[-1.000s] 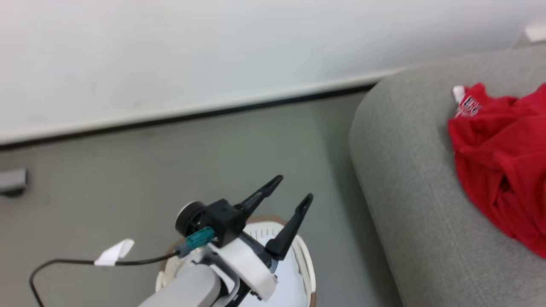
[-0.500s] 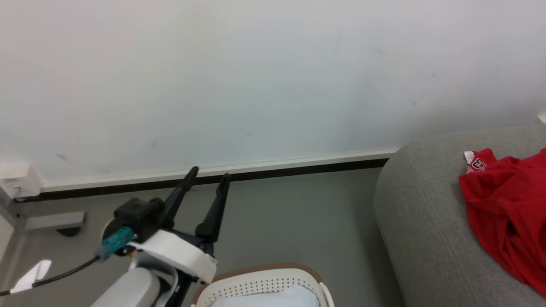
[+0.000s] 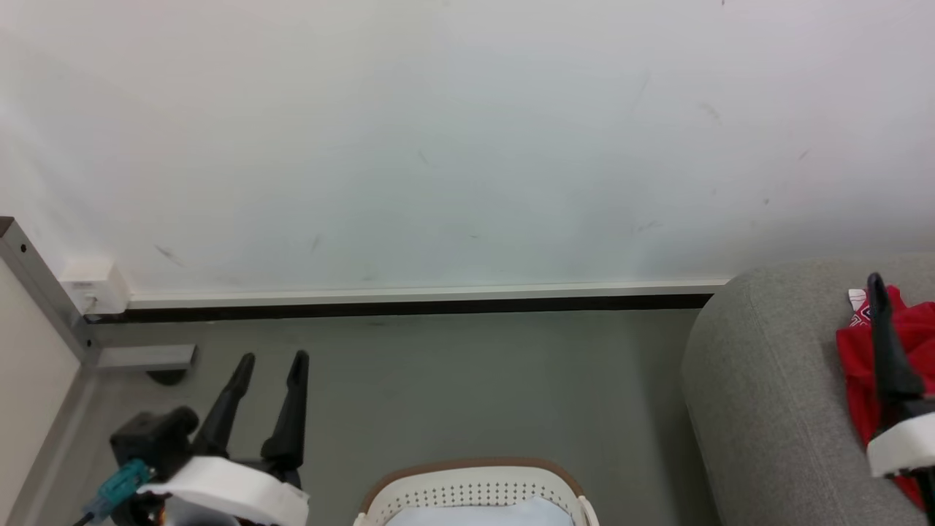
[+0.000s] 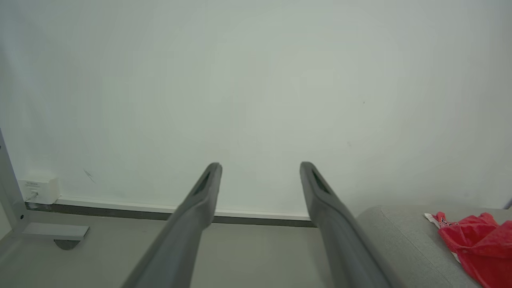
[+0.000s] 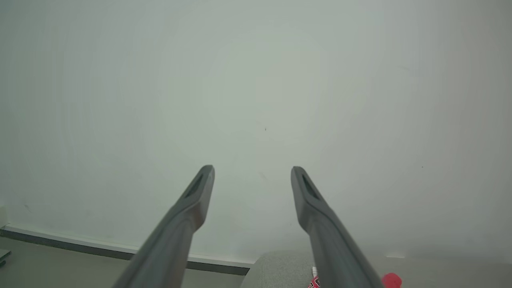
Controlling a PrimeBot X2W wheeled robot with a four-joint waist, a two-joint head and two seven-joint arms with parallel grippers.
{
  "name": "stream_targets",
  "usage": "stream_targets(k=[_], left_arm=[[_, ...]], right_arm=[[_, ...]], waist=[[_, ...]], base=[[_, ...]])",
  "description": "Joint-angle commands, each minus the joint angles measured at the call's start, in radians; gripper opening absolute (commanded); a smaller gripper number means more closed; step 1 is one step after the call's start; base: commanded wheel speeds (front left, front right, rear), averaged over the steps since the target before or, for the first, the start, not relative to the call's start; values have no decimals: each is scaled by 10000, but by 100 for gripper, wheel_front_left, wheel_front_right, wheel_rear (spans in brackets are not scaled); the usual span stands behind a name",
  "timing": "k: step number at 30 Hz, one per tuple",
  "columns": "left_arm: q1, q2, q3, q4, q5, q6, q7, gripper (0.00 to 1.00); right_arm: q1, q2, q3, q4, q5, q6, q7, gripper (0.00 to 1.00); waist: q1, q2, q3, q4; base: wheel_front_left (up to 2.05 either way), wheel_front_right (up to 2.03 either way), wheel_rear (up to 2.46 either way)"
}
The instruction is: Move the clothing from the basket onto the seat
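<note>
The red clothing [image 3: 851, 361] lies crumpled on the light-grey seat [image 3: 767, 380] at the right edge, white lettering at its top corner. The left wrist view shows the clothing [image 4: 476, 240] on the seat [image 4: 400, 236] too. At the bottom centre stands the cream basket [image 3: 475, 469] with its brown rim; the part that shows holds just a pale lining. My left gripper [image 3: 272, 358] is open and empty over the floor, left of the basket. My right gripper [image 5: 252, 170] is open and empty, and one of its fingers [image 3: 887, 351] rises in front of the clothing.
A pale wall with a dark baseboard [image 3: 409, 305] runs across the back. A white box [image 3: 91, 288] sits low on the wall beside a grey frame [image 3: 40, 292] at the left. A grey bracket [image 3: 146, 356] lies on the floor there.
The head camera has tilted up, so more wall shows. My left gripper has swung from over the basket down to the left. A right finger has come into view before the clothing.
</note>
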Motion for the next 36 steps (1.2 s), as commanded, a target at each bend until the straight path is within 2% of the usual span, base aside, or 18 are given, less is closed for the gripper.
stream_targets(k=[1,4,8,14,23,30,36], left_arm=[[287,-39,154,39,100,-55,-13,100],[726,-436,698,160,577,-296,-11,100],[1145,-853,1282,500,1709,-367,-11,100],[1763,-1661,2281,927,2917,-954,-12,100],[1914,-2600,3214,1336,3911,-1993,-12,100],[1902,-3007,3781,1481,4372,-2494,-13,100],[1814,-3239,4137,1608,4666,-2737,-13,100]], right_arm=[[347,200,-90,-88,-101,-22,-158,100],[1116,1027,-302,-191,-406,-23,-865,100],[1950,1626,141,114,-231,-22,-1626,100],[2313,1717,1132,1108,165,-23,-2471,100],[1923,1782,1713,1934,272,-22,-2936,100],[1751,1751,1771,2098,276,-22,-3040,100],[1660,1771,1779,2188,312,-22,-3082,100]], waist=[[2,0,23,20],[2,0,66,63],[2,0,92,34],[2,0,176,-124],[2,0,335,-204],[2,0,385,-239],[2,0,398,-226]], base=[[0,0,0],[0,0,0],[0,0,0],[0,0,0],[0,0,0],[0,0,0],[0,0,0]])
